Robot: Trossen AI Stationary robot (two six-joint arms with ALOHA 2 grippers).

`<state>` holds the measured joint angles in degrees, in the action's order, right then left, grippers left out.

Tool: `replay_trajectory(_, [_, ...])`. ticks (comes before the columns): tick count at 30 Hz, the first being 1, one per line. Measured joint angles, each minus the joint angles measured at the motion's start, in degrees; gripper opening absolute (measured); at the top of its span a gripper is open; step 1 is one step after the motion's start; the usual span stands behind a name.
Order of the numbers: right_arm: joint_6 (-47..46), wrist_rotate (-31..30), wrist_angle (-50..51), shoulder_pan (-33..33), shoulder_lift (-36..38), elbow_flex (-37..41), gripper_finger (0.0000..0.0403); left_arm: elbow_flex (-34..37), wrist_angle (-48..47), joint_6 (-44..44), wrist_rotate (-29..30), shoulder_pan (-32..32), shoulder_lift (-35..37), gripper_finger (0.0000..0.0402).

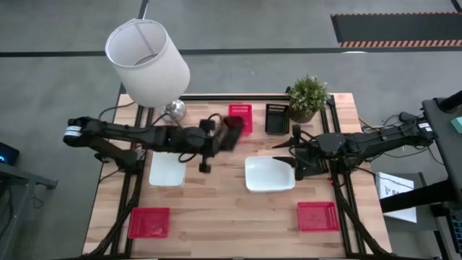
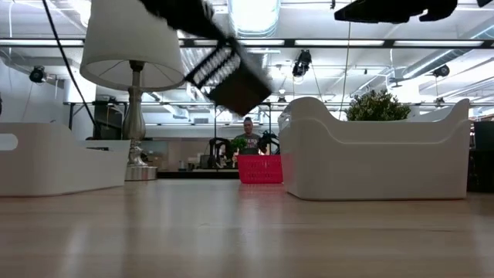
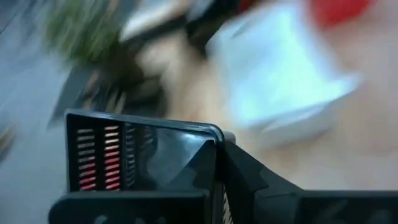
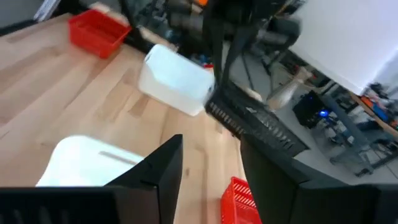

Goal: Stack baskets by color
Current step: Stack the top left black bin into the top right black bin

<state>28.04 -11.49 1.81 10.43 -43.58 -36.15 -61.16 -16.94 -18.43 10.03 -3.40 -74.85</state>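
Above the middle of the counter (image 1: 216, 209) we see a black mesh basket (image 1: 231, 134) carried tilted in the air, pinched shut in the left tool (image 1: 220, 137); in the low view it hangs clear of the wood, just beside the lampshade (image 1: 148, 61). Beneath and just behind it a red basket (image 1: 241, 118) sits at the far edge, with another black basket (image 1: 277, 118) near it, beside the potted plant (image 1: 308, 96). Nearer us, one white basket (image 1: 268, 174) lies at centre right, and the right tool (image 1: 299, 167) hovers at its right rim with its fingers spread apart, holding nothing as far as we can make out. A second white basket (image 1: 167, 170) rests left of centre, partly under the left arm. Two more red baskets sit at the front corners, one on the left (image 1: 149, 222) and one on the right (image 1: 317, 215). Beyond the counter, in the low view, a person (image 2: 248, 139) stands far off.
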Motion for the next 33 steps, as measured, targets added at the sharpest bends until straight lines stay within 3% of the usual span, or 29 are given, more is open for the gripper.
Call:
replay_trajectory(11, [4.54, 21.48, -1.10, -5.49, 0.33, -2.68, 0.0160, 11.13, 29.46, -15.20, -33.25, -1.88, 2.65, 0.0000])
replay_trajectory(18, [2.14, 37.33, -0.47, -10.99, -0.95, -6.95, 0.0160, 16.92, 40.72, -13.51, -40.87, -2.02, 2.63, 0.0000])
replay_trajectory(23, [1.63, 44.96, -1.57, -13.59, -5.60, -7.71, 0.0160, 19.62, 49.88, -13.54, -49.38, -2.07, 2.39, 0.0000])
replay_trajectory(33, [-1.69, 57.47, -18.40, -18.04, -15.34, -7.73, 0.0160, 20.30, 51.04, -13.89, -50.08, -2.02, 1.42, 0.0000])
